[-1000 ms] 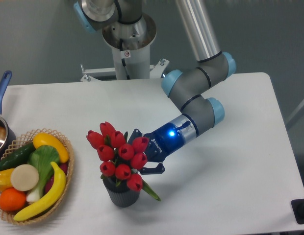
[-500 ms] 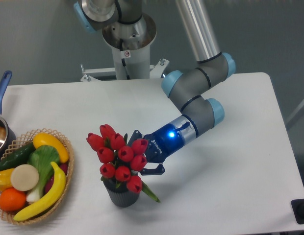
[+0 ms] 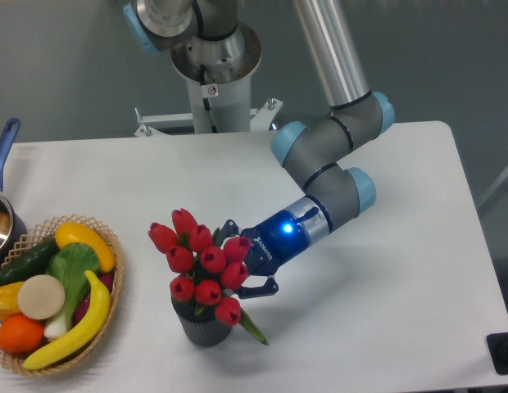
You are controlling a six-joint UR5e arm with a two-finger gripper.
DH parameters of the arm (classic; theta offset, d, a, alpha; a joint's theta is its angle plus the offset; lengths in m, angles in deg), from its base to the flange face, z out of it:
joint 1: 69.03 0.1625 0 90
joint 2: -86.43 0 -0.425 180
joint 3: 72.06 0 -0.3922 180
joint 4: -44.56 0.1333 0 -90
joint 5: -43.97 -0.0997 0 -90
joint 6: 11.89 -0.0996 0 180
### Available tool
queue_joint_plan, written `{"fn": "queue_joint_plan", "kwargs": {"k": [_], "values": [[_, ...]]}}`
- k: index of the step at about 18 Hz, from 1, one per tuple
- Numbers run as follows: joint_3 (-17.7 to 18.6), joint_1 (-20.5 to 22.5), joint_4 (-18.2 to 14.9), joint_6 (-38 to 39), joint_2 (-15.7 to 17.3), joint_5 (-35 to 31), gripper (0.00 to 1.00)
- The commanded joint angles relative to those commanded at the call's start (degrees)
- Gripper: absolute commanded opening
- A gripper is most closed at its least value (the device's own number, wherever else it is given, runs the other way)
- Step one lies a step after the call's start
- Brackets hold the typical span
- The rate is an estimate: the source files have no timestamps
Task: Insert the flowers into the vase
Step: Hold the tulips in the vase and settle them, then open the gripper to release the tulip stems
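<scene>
- Fixed camera: the flowers [image 3: 203,266], a bunch of closed red tulip buds, stand in the vase [image 3: 201,324] near the front edge of the white table [image 3: 385,327]; the buds spread wider than the vase mouth and hide most of it.
- One green leaf [image 3: 252,328] sticks out low on the right of the bunch, hanging over the vase rim toward the table.
- The vase is a small dark grey ribbed cylinder, upright on the table, just right of the wicker basket [image 3: 106,311] but apart from it.
- The gripper [image 3: 242,260] comes in from the right, roughly level and tilted slightly downward, its tip buried in the right side of the bunch. Its dark fingers [image 3: 260,286] show above and below the buds, but the buds cover the tips, so I cannot tell whether they are clenched on the stems or released.
- A blue light [image 3: 285,227] glows on the wrist behind the gripper.
- The basket at the left front holds a banana [image 3: 78,327], an orange [image 3: 20,333], a cucumber [image 3: 24,262] and other produce.
- A pot with a blue handle [image 3: 6,141] sits at the left edge, partly cut off.
- The shiny metal robot base [image 3: 215,65] stands behind the table.
</scene>
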Motion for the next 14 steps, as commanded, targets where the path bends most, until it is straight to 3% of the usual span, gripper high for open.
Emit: {"fn": "queue_joint_plan", "kwargs": {"k": [4, 8, 11, 14], "values": [[0.1, -0.1, 0.0, -0.1, 0.3, 0.0, 0.70], [0.5, 0.0, 0.0, -0.2, 0.5, -0.1, 1.00], [0.9, 0.1, 0.1, -0.2, 0.7, -0.2, 1.00], [0.9, 0.1, 0.1, -0.3, 1.5, -4.4, 1.00]]}}
